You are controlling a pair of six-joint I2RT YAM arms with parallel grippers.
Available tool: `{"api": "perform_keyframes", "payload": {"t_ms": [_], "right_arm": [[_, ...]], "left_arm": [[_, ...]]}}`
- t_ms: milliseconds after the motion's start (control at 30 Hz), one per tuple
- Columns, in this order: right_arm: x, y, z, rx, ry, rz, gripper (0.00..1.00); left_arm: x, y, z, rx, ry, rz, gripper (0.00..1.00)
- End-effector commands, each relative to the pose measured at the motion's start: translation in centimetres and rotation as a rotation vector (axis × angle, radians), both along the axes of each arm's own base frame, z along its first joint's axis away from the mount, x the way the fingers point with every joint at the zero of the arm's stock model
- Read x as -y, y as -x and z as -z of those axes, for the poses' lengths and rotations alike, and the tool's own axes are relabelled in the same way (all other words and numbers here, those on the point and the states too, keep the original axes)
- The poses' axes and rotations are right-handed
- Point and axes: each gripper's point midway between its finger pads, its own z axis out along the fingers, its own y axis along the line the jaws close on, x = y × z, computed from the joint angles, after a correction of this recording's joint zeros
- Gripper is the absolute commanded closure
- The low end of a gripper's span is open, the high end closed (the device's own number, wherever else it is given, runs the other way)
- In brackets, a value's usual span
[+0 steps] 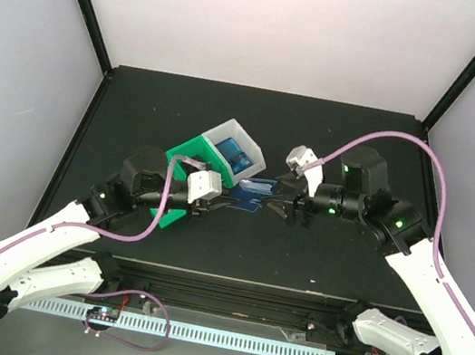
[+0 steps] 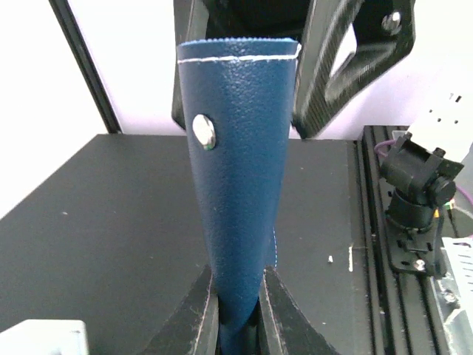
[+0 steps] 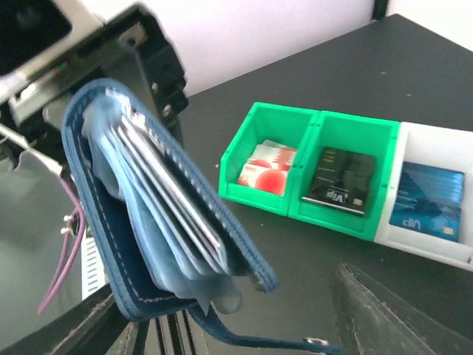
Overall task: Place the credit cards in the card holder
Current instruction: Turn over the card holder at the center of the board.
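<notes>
The dark blue card holder (image 1: pixel 249 194) hangs in the air between my two grippers. My left gripper (image 2: pixel 240 314) is shut on its lower end, and it stands upright in the left wrist view (image 2: pixel 236 185) with its snap facing me. In the right wrist view the holder (image 3: pixel 148 214) gapes open, showing clear sleeves with cards in them and a dangling clasp tab. My right gripper (image 3: pixel 229 329) is open right at the holder's open edge, and also shows in the top view (image 1: pixel 278 206). Red-and-white cards (image 3: pixel 267 164), black cards (image 3: pixel 340 174) and blue cards (image 3: pixel 432 200) lie in bins.
Two joined green bins (image 3: pixel 310 148) and a white bin (image 3: pixel 436 244) stand in a row on the black table, behind the left gripper in the top view (image 1: pixel 223 152). The rail at the table's near edge (image 2: pixel 403 244) carries cables.
</notes>
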Motion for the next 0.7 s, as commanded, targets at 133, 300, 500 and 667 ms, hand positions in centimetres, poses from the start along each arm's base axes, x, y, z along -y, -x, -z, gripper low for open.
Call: {"api": "perform_keyframes", "payload": {"t_ms": [133,300,500,667], "right_arm": [[-1.7,2.0,-1.4,0.036,-0.047,-0.17,0.45],[-2.3,0.9,-1.7,0.069,-0.032,-0.164,0.52],[-2.7,1.2,-1.2,0.076,-0.04,-0.207,0.75],[-2.5,0.7,-1.4,0.139,-0.051,-0.178,0.99]], "left_arm": [[-0.2,-0.1,-3.3,0.183,-0.014,0.016,0.98],[0.3,0.3,-2.9,0.166,-0.023,0.054,0.98],[0.3,0.1,-3.1,0.145,-0.016,0.044,0.98],[-0.7,-3.9,-2.9,-0.058,-0.022,-0.209,0.36]]}}
